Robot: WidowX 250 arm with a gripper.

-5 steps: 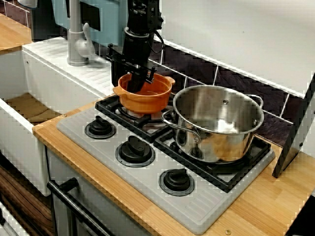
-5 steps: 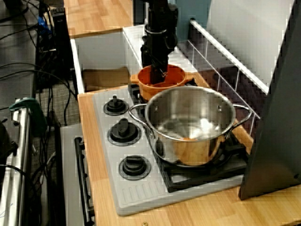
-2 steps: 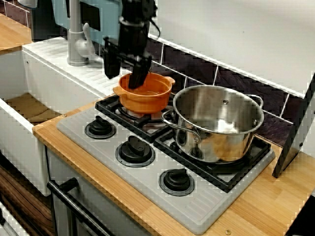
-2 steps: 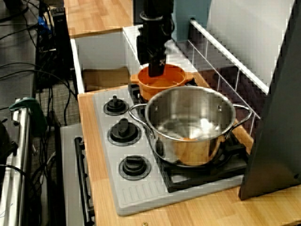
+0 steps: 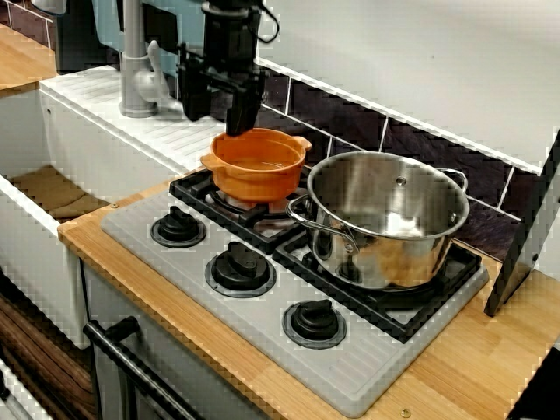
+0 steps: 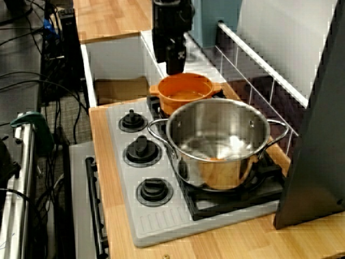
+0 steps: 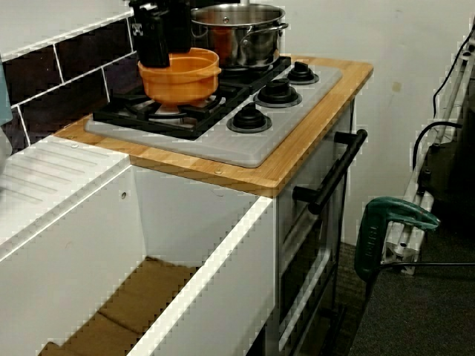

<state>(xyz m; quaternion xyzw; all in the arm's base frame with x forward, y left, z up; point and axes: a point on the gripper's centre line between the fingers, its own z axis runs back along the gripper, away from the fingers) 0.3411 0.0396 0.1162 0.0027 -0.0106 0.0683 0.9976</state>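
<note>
We see the gripper (image 5: 215, 121) with jaws apart, hovering just above the rear-left rim of the orange pot (image 5: 256, 171). Steel pot (image 5: 385, 229) sits beside it on the stove (image 5: 219, 315).

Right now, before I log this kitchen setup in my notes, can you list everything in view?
orange pot: one, orange, on the burner nearest the sink
steel pot: one, silver, on the next burner, away from the sink
knobs: three, black, in a row along the stove's front
stove top: one, grey with black grates, set in the counter
counter: one, light wood, around the stove
tap: one, grey, behind the sink
sink: one, white, beside the stove
cardboard: one, brown, in the sink's bottom
oven handle: one, black, below the counter
clamp: one, green, beside the oven
gripper: one, black, open, above the orange pot's rim, empty
</note>
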